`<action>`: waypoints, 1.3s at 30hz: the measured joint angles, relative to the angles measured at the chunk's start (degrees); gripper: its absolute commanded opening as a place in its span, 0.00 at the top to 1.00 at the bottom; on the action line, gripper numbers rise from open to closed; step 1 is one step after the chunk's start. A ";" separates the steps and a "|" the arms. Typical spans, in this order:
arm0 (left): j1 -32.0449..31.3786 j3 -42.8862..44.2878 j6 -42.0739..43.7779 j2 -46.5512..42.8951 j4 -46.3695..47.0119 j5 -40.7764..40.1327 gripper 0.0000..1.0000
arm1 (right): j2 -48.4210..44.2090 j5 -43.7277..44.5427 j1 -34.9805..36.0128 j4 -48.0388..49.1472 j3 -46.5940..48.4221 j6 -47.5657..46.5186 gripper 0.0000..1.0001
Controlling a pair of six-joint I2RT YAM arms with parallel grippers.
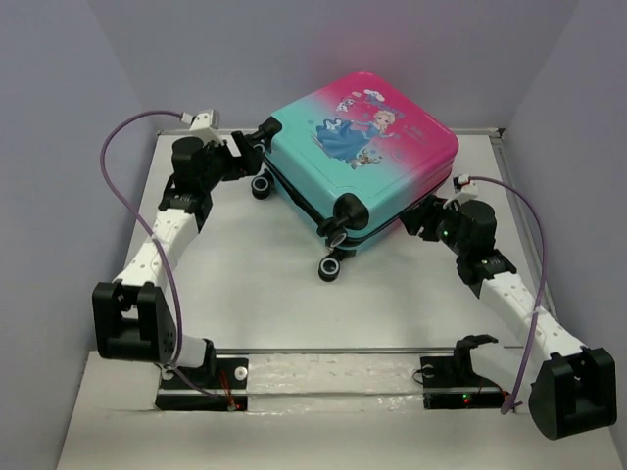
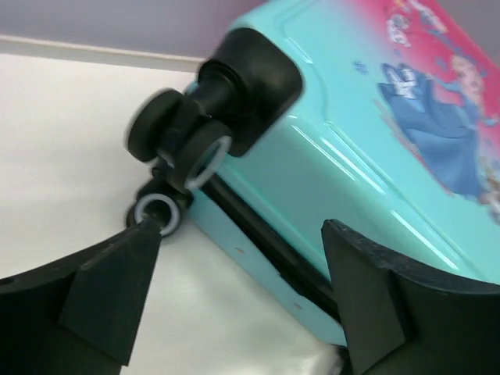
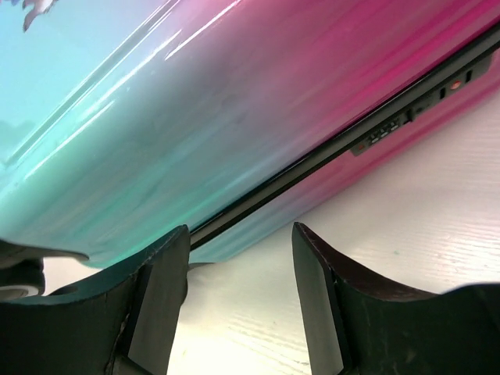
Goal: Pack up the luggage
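The hard-shell suitcase with a pink-to-teal gradient and cartoon princess print (image 1: 364,157) lies flat and closed toward the far edge of the white desk (image 1: 255,294), turned at an angle so its black wheels (image 1: 338,235) point toward the near edge, probably because it sits within reach of both arms there. The left gripper (image 1: 250,147) hovers at the teal wheel corner with its jaws wide and nothing between them. The right gripper (image 1: 426,217) faces the suitcase's right-hand side seam, also open and empty, likely so the two can brace or shift the case from opposite sides.
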 measured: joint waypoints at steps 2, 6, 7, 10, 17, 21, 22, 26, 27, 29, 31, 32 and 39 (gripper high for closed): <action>1.44 3.48 3.65 4.61 -0.50 0.22 0.01 | -1.29 -1.46 0.00 0.02 -1.51 0.20 0.39; 2.95 9.20 12.46 12.22 -3.02 1.81 0.01 | -2.82 -4.02 0.00 0.00 -2.58 0.37 0.38; 2.99 9.97 14.10 13.22 -3.34 2.29 0.01 | -2.91 -4.57 0.00 0.02 -2.58 0.35 0.38; 2.95 13.57 20.13 17.53 -5.81 5.42 0.01 | -2.97 -6.69 0.00 0.02 -2.58 0.35 0.38; 3.61 25.94 27.52 26.18 -11.04 9.46 0.01 | -2.95 -9.29 0.00 0.09 -2.58 0.35 0.38; 3.50 30.82 30.12 29.44 -12.74 10.60 0.01 | -2.95 -9.88 0.00 0.15 -2.58 0.35 0.38; 3.48 31.82 30.56 30.16 -13.16 11.02 0.01 | -2.91 -9.94 0.00 0.28 -2.58 0.35 0.38; 3.48 33.77 31.76 31.91 -14.23 12.26 0.01 | -2.54 -10.01 0.00 0.66 -2.58 0.35 0.38; 3.48 33.81 31.98 32.00 -14.45 12.26 0.01 | -2.32 -10.01 0.00 0.90 -2.58 0.35 0.38; 3.43 33.83 32.37 32.02 -15.04 12.11 0.01 | -2.05 -10.01 0.00 0.94 -2.58 0.35 0.38; 3.43 33.83 32.52 32.02 -14.95 12.15 0.03 | -1.99 -10.01 0.00 0.92 -2.58 0.35 0.38; 3.43 33.83 32.52 32.02 -14.97 12.31 0.10 | -1.99 -10.01 0.00 1.03 -2.58 0.35 0.38; 3.43 33.86 33.16 32.26 -14.05 18.14 0.94 | -1.99 -9.97 0.00 1.31 -2.58 0.35 0.38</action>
